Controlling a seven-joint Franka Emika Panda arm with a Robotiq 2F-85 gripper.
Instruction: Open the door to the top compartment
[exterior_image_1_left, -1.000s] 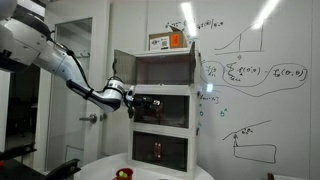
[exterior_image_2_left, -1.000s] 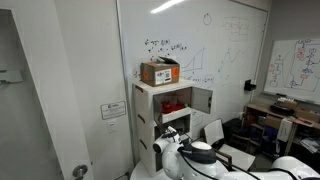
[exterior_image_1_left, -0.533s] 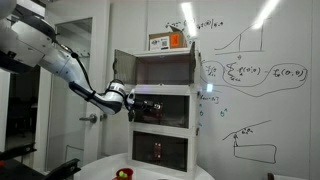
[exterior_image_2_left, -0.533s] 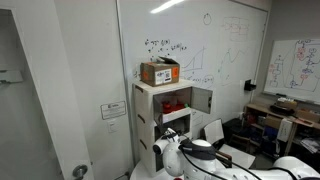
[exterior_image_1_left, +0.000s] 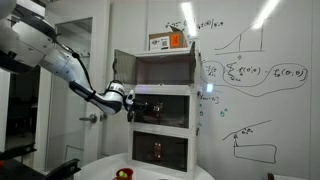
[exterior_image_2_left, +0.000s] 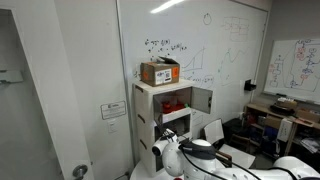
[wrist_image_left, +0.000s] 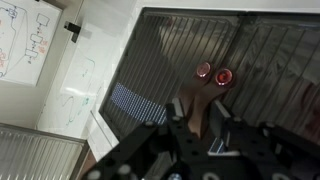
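The white cabinet (exterior_image_1_left: 163, 110) stands against a whiteboard wall, a cardboard box (exterior_image_1_left: 168, 41) on its top edge. The top compartment (exterior_image_1_left: 163, 70) is open: its door (exterior_image_1_left: 122, 66) stands swung out in both exterior views, and red items (exterior_image_2_left: 175, 103) show inside in an exterior view. The claw (exterior_image_1_left: 133, 100) is at the middle compartment's dark front (wrist_image_left: 230, 55), on which two door handles with red round ends are mounted. The claw is partly open, though whether it is closing cannot be told; its fingers (wrist_image_left: 178, 135) are dark and cut off at the bottom edge of the wrist view.
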